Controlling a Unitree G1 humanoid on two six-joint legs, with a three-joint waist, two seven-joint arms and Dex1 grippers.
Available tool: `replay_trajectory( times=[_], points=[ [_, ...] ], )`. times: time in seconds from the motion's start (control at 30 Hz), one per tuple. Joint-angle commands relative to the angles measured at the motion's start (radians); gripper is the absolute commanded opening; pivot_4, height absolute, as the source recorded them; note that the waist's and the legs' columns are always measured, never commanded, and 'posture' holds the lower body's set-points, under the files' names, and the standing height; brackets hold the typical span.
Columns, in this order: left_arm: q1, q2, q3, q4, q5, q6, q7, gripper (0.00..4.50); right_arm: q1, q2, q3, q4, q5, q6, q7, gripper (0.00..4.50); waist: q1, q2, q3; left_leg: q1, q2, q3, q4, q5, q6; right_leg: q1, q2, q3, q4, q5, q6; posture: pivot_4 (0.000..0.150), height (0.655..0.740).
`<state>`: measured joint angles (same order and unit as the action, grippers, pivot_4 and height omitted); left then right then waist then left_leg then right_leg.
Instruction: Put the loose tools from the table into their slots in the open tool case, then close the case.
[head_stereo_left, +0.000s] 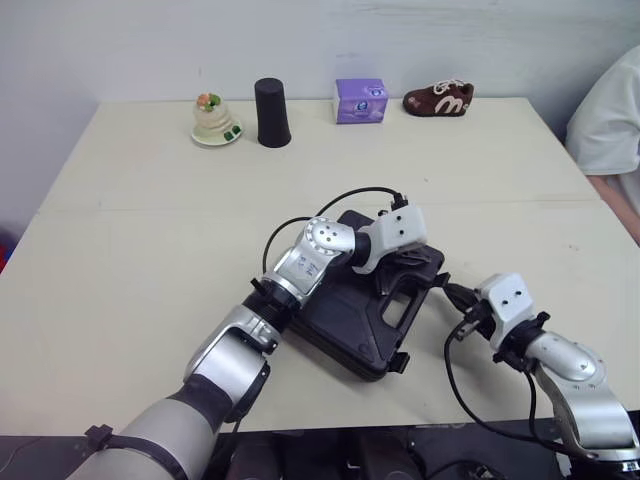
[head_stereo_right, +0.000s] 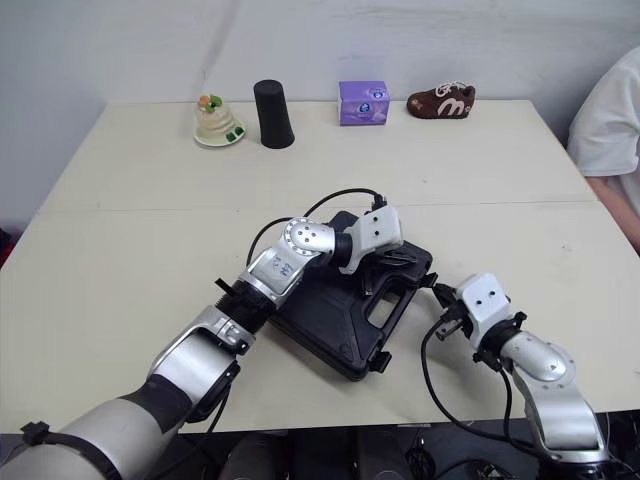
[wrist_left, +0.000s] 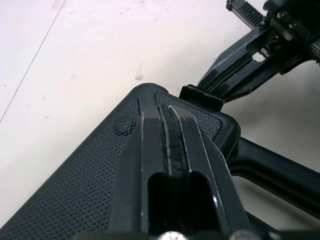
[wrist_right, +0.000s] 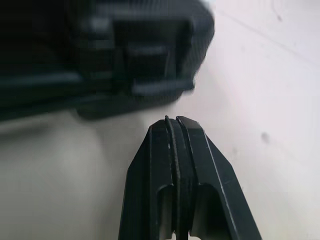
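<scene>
Left eye view: one black tool case (head_stereo_left: 345, 330) is seen lying shut on the bench (head_stereo_left: 130, 250), set askew to the bench's edges. Its handle side is turned toward the robot's right, and that edge runs from far to near on a slant.

The left pincer (head_stereo_left: 408, 266) is laid on the case's lid near the handle. In the left wrist view its fingers (wrist_left: 167, 150) are shown pressed together on the dimpled lid. The right pincer (head_stereo_left: 448, 291) is held just beside the case's far right corner. In the right wrist view it is seen closed on nothing, with the case blurred just ahead of it.

Well beyond the case four things are lined up: one ornament on a dish (head_stereo_left: 215, 120), one black cup (head_stereo_left: 272, 113), one purple box (head_stereo_left: 360, 101) and one brown shoe (head_stereo_left: 438, 98). To the case's far right a person's white sleeve (head_stereo_left: 610, 115) is seen.
</scene>
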<state>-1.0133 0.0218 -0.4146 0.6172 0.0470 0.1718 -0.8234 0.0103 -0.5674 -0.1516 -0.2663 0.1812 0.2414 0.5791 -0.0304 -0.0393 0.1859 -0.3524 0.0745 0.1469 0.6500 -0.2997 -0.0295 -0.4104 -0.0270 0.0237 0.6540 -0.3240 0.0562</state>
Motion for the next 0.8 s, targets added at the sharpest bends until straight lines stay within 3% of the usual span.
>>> replay_trajectory(
  times=[0.03, 0.37, 0.67, 0.8],
  points=[
    [0.025, 0.012, -0.079, 0.120, 0.106, -0.006, 0.012, 0.05, -0.025, 0.000, 0.007, -0.020, 0.020, -0.020, 0.021, 0.00, 0.000, -0.002, -0.002, 0.000, 0.000, 0.000, 0.000, 0.000, 0.000, 0.000, 0.000, 0.000, 0.000, 0.000, 0.000, 0.150, 0.7400],
    [0.057, -0.012, -0.086, 0.120, 0.103, 0.039, -0.025, 0.05, -0.075, 0.009, 0.070, -0.064, 0.026, 0.016, 0.060, 0.00, -0.025, -0.010, -0.009, 0.001, 0.004, 0.000, -0.002, -0.001, -0.001, 0.001, 0.002, 0.000, 0.000, 0.000, -0.001, 0.150, 0.7400],
    [0.108, 0.039, -0.072, 0.102, 0.117, 0.056, -0.008, 0.05, -0.082, 0.028, 0.107, -0.069, -0.001, 0.002, 0.052, 0.00, -0.036, -0.015, -0.015, 0.001, 0.006, 0.000, -0.003, -0.002, -0.002, 0.003, 0.003, 0.001, 0.000, -0.001, -0.004, 0.150, 0.7400],
    [0.126, 0.034, 0.003, 0.032, 0.041, -0.014, -0.021, 0.05, -0.064, 0.005, 0.101, -0.057, -0.020, -0.005, 0.062, 0.00, -0.050, -0.015, -0.019, 0.002, 0.008, 0.000, -0.004, -0.002, -0.002, 0.003, 0.003, 0.001, 0.000, -0.002, -0.005, 0.150, 0.7400]
  ],
)
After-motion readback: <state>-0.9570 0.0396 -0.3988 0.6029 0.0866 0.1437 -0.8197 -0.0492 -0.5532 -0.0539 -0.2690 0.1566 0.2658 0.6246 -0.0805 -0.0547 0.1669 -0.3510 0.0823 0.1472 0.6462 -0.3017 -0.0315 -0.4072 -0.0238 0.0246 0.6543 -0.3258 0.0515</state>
